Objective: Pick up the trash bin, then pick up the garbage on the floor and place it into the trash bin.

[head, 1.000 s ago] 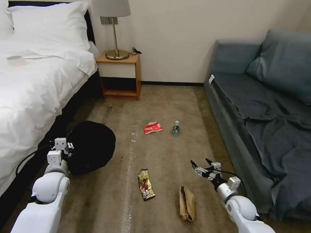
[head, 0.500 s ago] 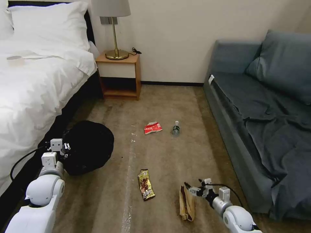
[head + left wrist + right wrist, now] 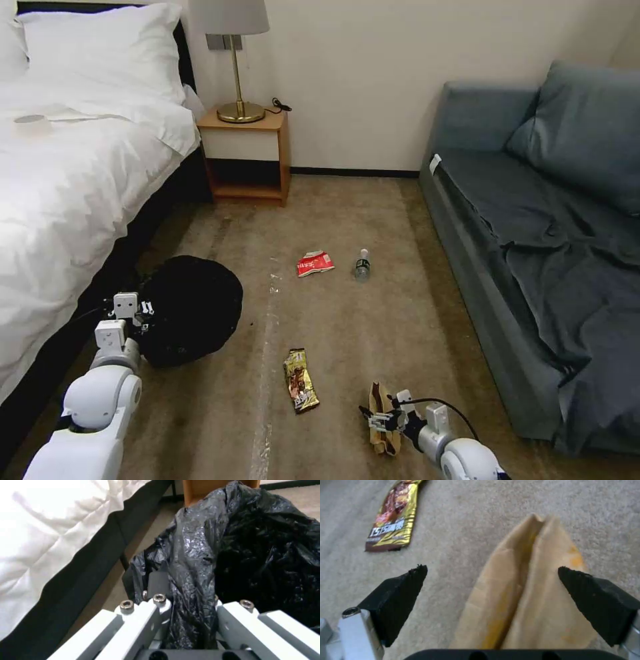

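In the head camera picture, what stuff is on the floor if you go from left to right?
Trash bin → gold-brown snack wrapper → red-and-white packet → small clear bottle → tan paper bag, with the right gripper over it.

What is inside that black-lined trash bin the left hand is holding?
The trash bin shows crumpled black liner bag, pinched by the left hand. Its dark bottom stays hidden; no litter is visible inside.

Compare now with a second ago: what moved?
The right end effector dropped and swung left, and now straddles the paper bag, open. The left end effector kept its hold on the bin, which shifted slightly. The wrapper, packet and bottle stayed put.
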